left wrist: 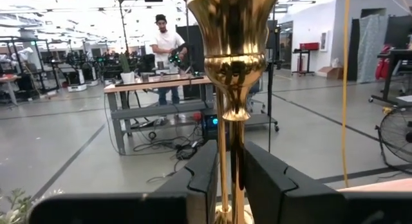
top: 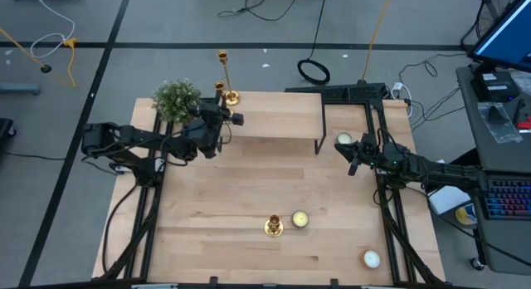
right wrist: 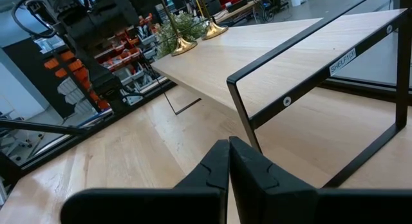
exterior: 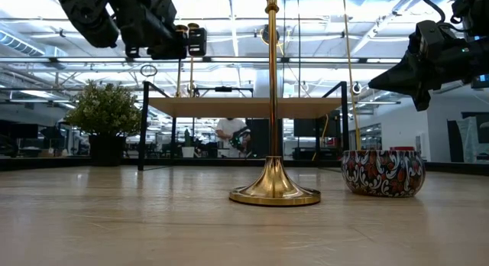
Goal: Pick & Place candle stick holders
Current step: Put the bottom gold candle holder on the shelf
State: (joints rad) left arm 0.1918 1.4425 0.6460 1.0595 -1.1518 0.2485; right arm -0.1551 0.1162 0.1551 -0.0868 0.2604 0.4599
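Three gold candle stick holders show. One (top: 274,227) stands on its round base (exterior: 275,194) on the table near the front edge. A tall one (top: 224,73) stands on the raised shelf's (top: 274,115) far left corner, its base (right wrist: 212,31) on the wood. Beside it is a shorter one (left wrist: 233,50), with my left gripper (left wrist: 230,163) shut on its stem. My right gripper (right wrist: 228,147) hovers shut over the table's right side, holding nothing. My left gripper pinches the shorter holder's thin stem (left wrist: 230,137) between its two fingers, below the cup and its knob. The fingers lie level, coming from the table's near side and crossing the stem. The holder stands upright; I cannot tell whether its base (right wrist: 183,47) is clear of the shelf.
A potted plant (top: 176,98) stands at the shelf's left end, close to my left arm. A patterned candle tin (exterior: 382,173) sits right of the front holder. Other candles lie at the right (top: 343,140) and front right (top: 371,257). A person works far behind the table.
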